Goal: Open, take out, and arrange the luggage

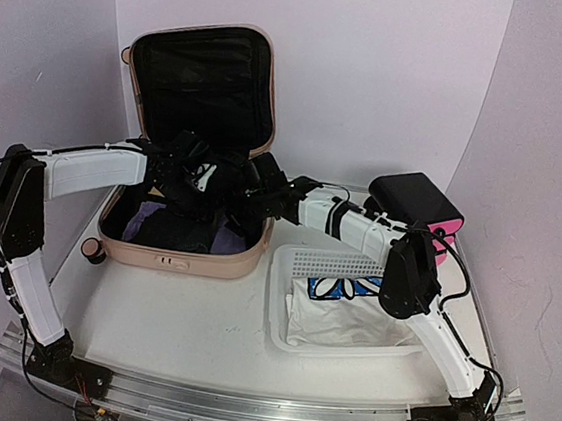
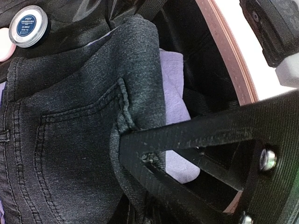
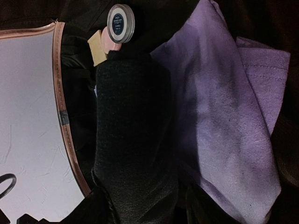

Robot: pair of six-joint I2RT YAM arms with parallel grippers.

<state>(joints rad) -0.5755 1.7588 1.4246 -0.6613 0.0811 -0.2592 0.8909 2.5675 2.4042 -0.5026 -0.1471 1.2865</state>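
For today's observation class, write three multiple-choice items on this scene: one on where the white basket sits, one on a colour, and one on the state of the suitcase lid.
1. In the top view, the white basket stands:
A. right of the luggage
B. inside it
C. on top of its lid

2. The cloth beside the dark jeans is:
A. green
B. yellow
C. lilac

3. The lid is:
A. shut
B. open and upright
C. taken off

Key:
1 A, the basket stands apart from the luggage, off its right side.
2 C, the right wrist view shows it lilac.
3 B, the lid's dark inside faces the camera.
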